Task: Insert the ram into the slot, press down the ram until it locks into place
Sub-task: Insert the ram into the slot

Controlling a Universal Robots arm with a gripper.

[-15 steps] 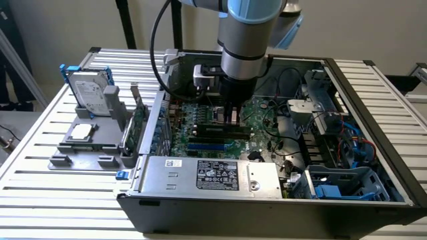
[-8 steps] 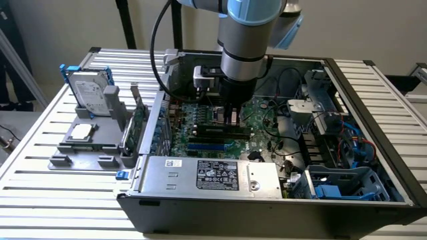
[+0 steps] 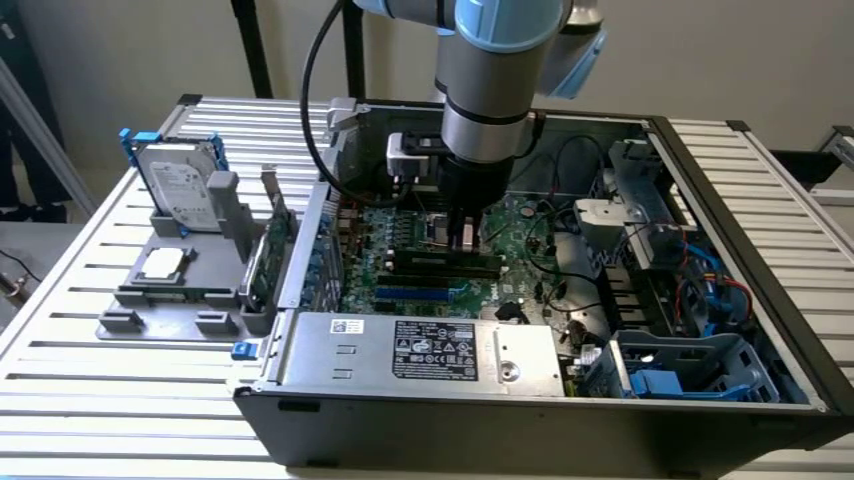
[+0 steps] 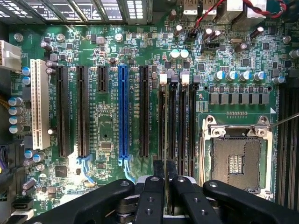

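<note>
While the ram (image 4: pixel 167 135) is held edge-on by the clenched gripper (image 4: pixel 165 169), over the slot (image 4: pixel 161 116) on the far side of the blue socket (image 3: pixel 411 293) in the exterior view, it should be kept level and pressed evenly so that both end clips (image 4: pixel 163 78) are latched.

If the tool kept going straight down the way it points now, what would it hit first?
Most likely the black memory slots on the motherboard, next to the CPU socket: the tool hangs above that bank. Which of the parallel slots is unclear, as depth is hard to judge.
</note>
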